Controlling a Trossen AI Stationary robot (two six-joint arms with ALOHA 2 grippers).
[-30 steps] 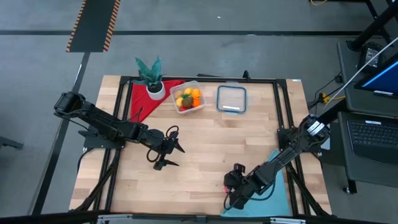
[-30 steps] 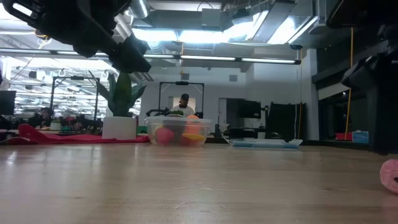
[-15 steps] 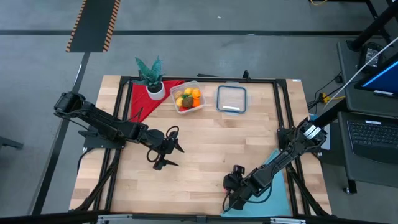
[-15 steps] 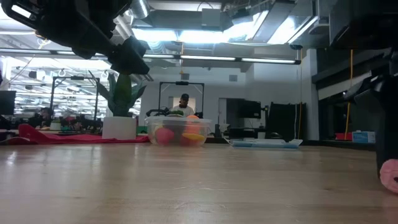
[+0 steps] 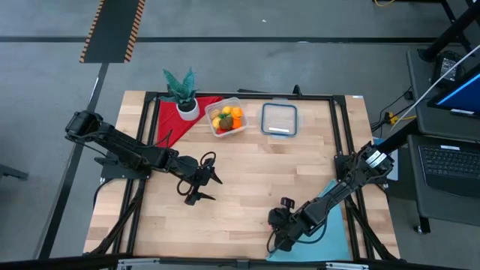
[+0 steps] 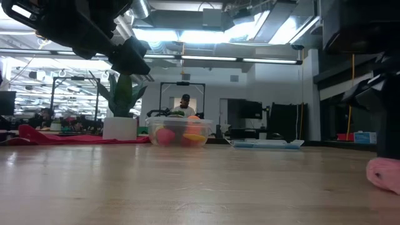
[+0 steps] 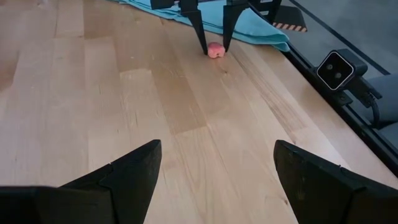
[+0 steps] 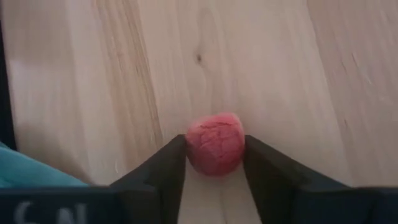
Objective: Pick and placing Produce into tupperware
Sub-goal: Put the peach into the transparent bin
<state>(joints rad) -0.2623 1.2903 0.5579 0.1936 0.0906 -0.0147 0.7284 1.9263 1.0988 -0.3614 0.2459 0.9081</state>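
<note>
A small pink-red toy fruit (image 8: 215,144) lies on the wood near the table's near edge, beside a teal cloth (image 5: 330,225). My right gripper (image 8: 215,149) stands over it, shut on it; the left wrist view also shows this gripper (image 7: 214,47) and the fruit (image 7: 215,51). The clear tupperware (image 5: 227,118) sits at the far side with several toy produce pieces inside. My left gripper (image 5: 211,188) hovers open above the middle-left of the table, touching nothing. My right gripper pinches the pink-red toy fruit across its two sides (image 8: 189,146) between both fingers (image 8: 165,168). The fingers come from above, pointing down (image 7: 202,34). The fruit rests on the table (image 6: 384,174).
A flat clear lid with a blue-grey rim (image 5: 279,120) lies right of the tupperware. A potted plant (image 5: 182,94) stands on a red cloth (image 5: 169,120) at the far left. A black frame rail runs along the table's edges. Bare wood spans the middle.
My right gripper has shifted slightly down toward the table. The pink-red fruit has shifted slightly on the table and shows larger in the low view.
</note>
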